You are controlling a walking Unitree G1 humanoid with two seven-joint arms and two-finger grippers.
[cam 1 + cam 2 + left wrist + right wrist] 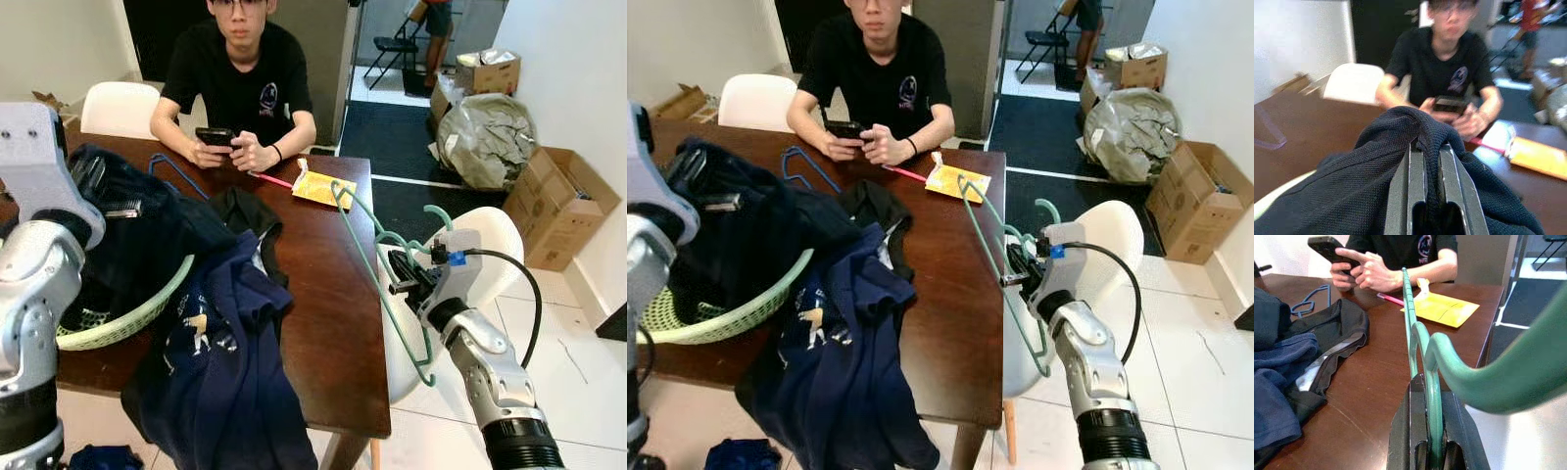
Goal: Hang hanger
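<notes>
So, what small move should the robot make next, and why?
Probably bring the two arms together. The right gripper is shut on the green hanger off the table's edge, and the left gripper pinches the dark garment over the basket, so hanger and collar are apart.

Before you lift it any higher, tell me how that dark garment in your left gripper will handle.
Likely floppy: the dark garment folds over the left gripper where it is pinched and sags into the green basket. Probably light for its bulk, being thin knit. It may drag or snag, since it lies against the navy shirt hanging off the table edge.
</notes>
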